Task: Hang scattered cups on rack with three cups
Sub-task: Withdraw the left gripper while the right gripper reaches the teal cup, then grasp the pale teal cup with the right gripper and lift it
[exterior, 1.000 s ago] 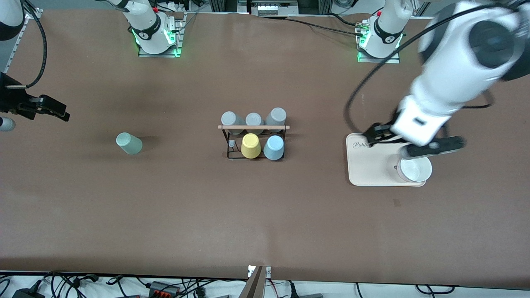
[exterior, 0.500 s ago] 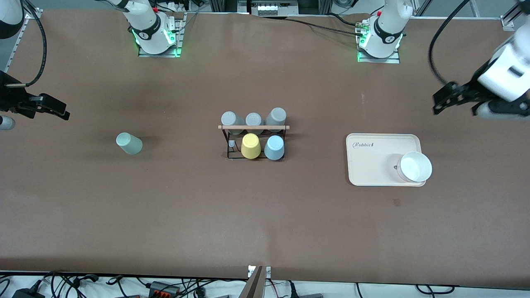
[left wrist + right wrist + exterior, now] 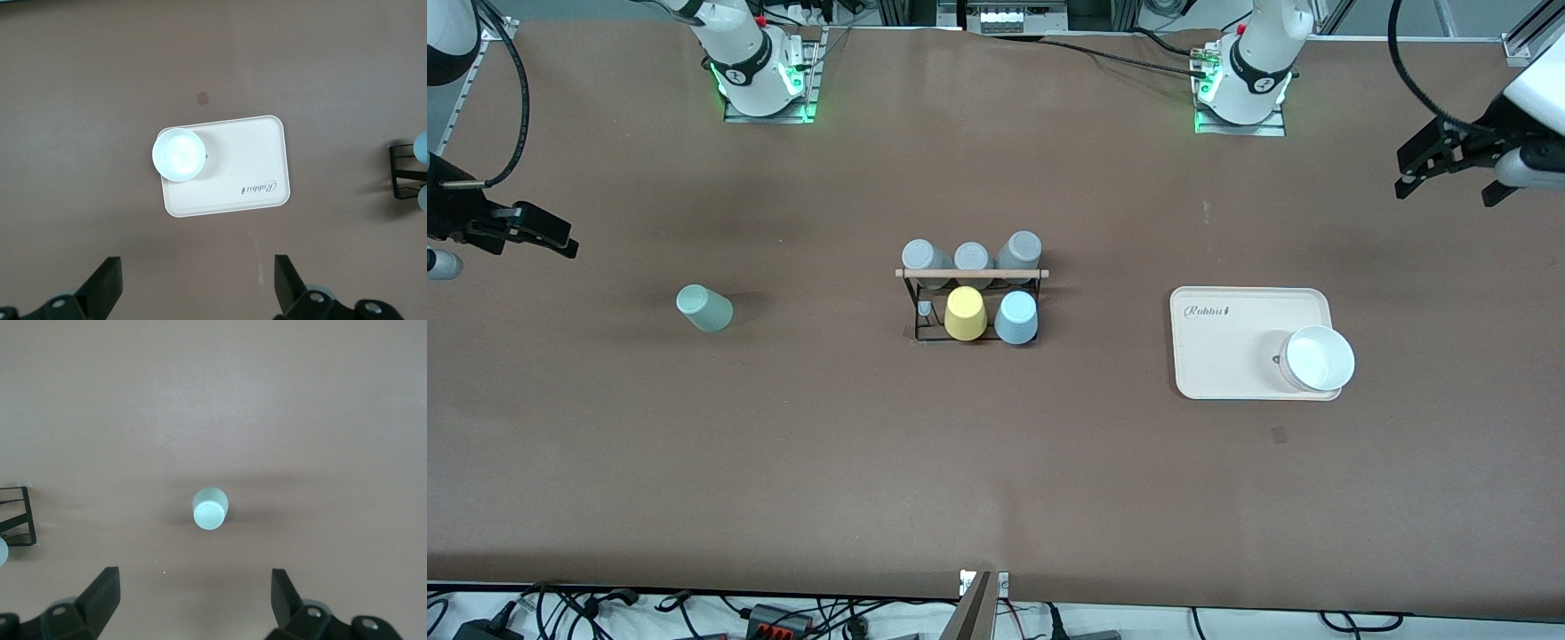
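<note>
Fingers of both grippers spread wide, nothing held. Front view: left gripper (image 3: 1449, 178) up in the air over bare table (image 3: 996, 462) at the left arm's end, close to that table edge; right gripper (image 3: 538, 233) over bare table at the right arm's end, also by the edge. Rack (image 3: 971, 298) sits mid-table, wooden rod (image 3: 971, 273) across its top; three grey cups (image 3: 971, 256) hang in the row farther from the camera, yellow cup (image 3: 965, 313) and light blue cup (image 3: 1016, 317) upside down in the nearer row, one peg (image 3: 925, 308) of that row bare. Sage green cup (image 3: 704, 308) stands upside down on the table between rack and right arm's end, well apart from the rack. Cream tray (image 3: 1227, 356) lies between rack and left arm's end, white bowl (image 3: 1319, 358) on its corner nearest the camera and the left arm's end, overhanging the rim a bit. Left wrist view: left gripper (image 3: 197, 283) open, fingers (image 3: 107, 283) apart over bare table, tray (image 3: 247, 167) and bowl (image 3: 179, 154) below, a bit of the rack (image 3: 403, 173) at the frame edge. Right wrist view: right gripper (image 3: 193, 597) open, fingers (image 3: 103, 593) apart, sage green cup (image 3: 210, 508) on the table between them but lower down, not touched; corner of rack (image 3: 19, 517) at the frame edge.
</note>
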Motion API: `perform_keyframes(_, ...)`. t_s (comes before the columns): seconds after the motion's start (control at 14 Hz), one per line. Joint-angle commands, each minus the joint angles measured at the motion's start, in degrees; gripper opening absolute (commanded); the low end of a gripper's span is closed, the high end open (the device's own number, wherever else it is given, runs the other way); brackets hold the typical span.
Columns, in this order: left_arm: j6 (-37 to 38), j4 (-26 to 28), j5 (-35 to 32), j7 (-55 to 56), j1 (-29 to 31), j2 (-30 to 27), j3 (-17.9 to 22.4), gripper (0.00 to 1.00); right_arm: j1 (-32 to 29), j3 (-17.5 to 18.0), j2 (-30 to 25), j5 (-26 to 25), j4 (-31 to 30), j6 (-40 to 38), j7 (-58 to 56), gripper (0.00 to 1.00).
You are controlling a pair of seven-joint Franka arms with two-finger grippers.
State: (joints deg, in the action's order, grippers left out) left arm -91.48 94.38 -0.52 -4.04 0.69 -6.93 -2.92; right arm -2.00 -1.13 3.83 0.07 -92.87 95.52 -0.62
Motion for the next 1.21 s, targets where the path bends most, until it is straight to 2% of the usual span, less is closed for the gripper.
perform_keyframes(0.0,-0.63,2.74,0.26,-2.03,2.03,-2.65,-0.59,1.00,-0.28,0.25,-0.23,-0.16,-0.65,0.37,-0.79,1.00)
perform_keyframes(0.29,-0.63,2.74,0.34,-2.03,2.30,-2.65,-0.59,1.00,-0.37,0.25,4.06,-0.24,-0.30,0.98,-0.78,1.00)
perform_keyframes(0.43,-0.63,2.74,0.34,-2.03,2.30,-2.57,-0.59,1.00,-0.02,0.25,10.02,-0.15,-0.12,1.34,-0.35,1.00)
perform_keyframes(0.64,-0.63,2.74,0.34,-2.03,2.30,-2.57,-0.68,1.00,0.60,0.25,12.95,-1.74,0.14,3.44,-0.08,1.00)
perform_keyframes(0.86,-0.28,2.65,0.34,-0.63,2.21,-2.57,-0.77,1.00,0.95,0.25,18.13,-4.01,0.76,4.41,0.01,1.00)
perform_keyframes(1.14,-0.63,1.94,0.34,0.87,2.21,-2.04,-0.77,1.00,2.44,0.25,23.23,-3.49,-2.22,11.78,1.32,1.00)
